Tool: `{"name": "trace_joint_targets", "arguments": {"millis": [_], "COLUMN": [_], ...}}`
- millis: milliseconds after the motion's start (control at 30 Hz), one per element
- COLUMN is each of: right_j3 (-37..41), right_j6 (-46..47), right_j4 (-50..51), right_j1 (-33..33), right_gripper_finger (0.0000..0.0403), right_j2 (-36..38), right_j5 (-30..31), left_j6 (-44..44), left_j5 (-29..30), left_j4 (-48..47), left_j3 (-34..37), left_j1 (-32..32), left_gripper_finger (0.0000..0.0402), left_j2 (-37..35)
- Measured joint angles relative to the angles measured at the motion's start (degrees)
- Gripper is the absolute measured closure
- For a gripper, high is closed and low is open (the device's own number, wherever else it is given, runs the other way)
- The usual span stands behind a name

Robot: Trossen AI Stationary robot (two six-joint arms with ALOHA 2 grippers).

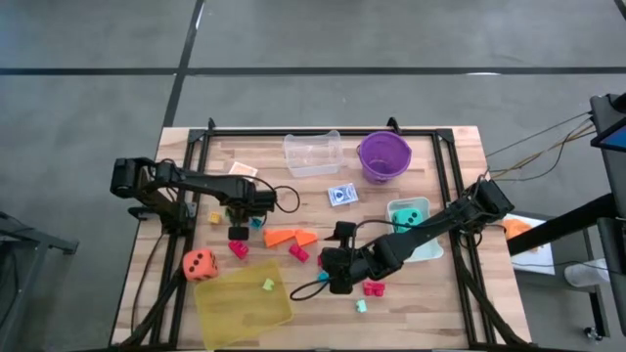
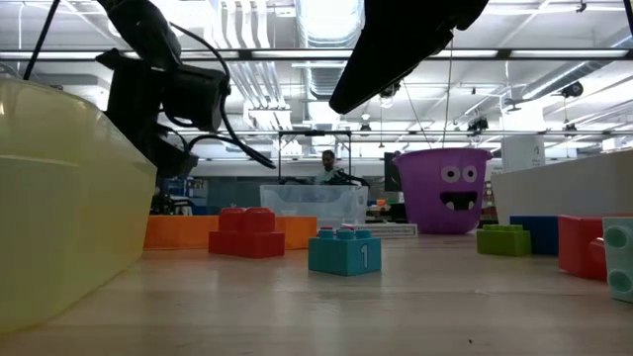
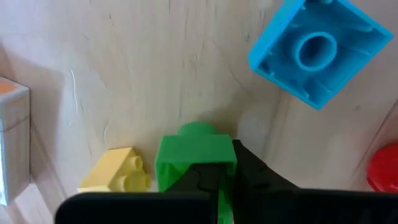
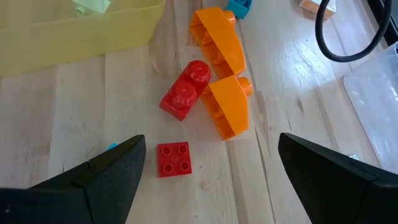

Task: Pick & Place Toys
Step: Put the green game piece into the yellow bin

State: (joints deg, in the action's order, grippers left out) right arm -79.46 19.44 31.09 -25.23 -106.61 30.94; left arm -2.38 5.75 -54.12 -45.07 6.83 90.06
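My left gripper (image 1: 238, 227) points down at the table's left middle and is shut on a small green brick (image 3: 196, 155). A yellow brick (image 3: 118, 171) lies right beside the green one, and a blue brick (image 3: 317, 46) lies upside down farther off. My right gripper (image 4: 211, 180) hovers open over the table's middle. A small red square brick (image 4: 174, 158) lies on the wood between its fingertips, untouched. Ahead of it lie a red brick (image 4: 185, 92) and two orange wedges (image 4: 229, 109). The yellow tray (image 1: 245, 293) holds one small green brick. My left gripper comes at the green brick from above, fingers pointing down. The fingers (image 3: 252, 180) close on the brick's edge (image 3: 221, 202), and a green strip shows between them. The gripper hides the rest of the contact. The brick seems to sit on the wood.
The purple bucket (image 1: 383, 154) and the clear tub (image 1: 313, 154) stand at the far edge, with a card pack (image 1: 341, 195) in front of them. An orange die (image 1: 200, 263) lies near the tray. A teal die (image 1: 409, 217) lies at the right. More bricks lie near the front (image 1: 373, 288).
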Motion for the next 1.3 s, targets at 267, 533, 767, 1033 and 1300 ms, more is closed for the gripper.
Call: {"name": "trace_joint_targets", "arguments": {"millis": [267, 533, 767, 1033, 1300], "right_j3": [0.0, 0.0, 0.0, 0.0, 0.0], "right_j6": [0.0, 0.0, 0.0, 1.0, 4.6], "right_j4": [0.0, 0.0, 0.0, -0.1, -0.1], "right_j1": [0.0, 0.0, 0.0, 0.0, 0.0], "right_gripper_finger": [0.0039, 0.0039, 0.0039, 0.0039, 0.0039], "right_j2": [0.0, 0.0, 0.0, 0.0, 0.0], "right_j5": [0.0, 0.0, 0.0, -0.1, -2.6], "left_j6": [6.0, 10.6, 25.9, 49.3, 64.5], "left_j5": [-1.9, -6.4, -6.7, -8.0, -8.0], "left_j4": [-8.5, -12.7, -16.2, -13.4, -1.9], "left_j3": [-4.3, -11.2, -18.8, -23.3, -21.6], "left_j1": [-0.2, -5.6, -15.9, -34.8, -47.8], "left_gripper_finger": [0.0398, 0.0399, 0.0400, 0.0400, 0.0400], "left_j2": [0.0, -3.7, -10.5, -10.8, -10.5]}}
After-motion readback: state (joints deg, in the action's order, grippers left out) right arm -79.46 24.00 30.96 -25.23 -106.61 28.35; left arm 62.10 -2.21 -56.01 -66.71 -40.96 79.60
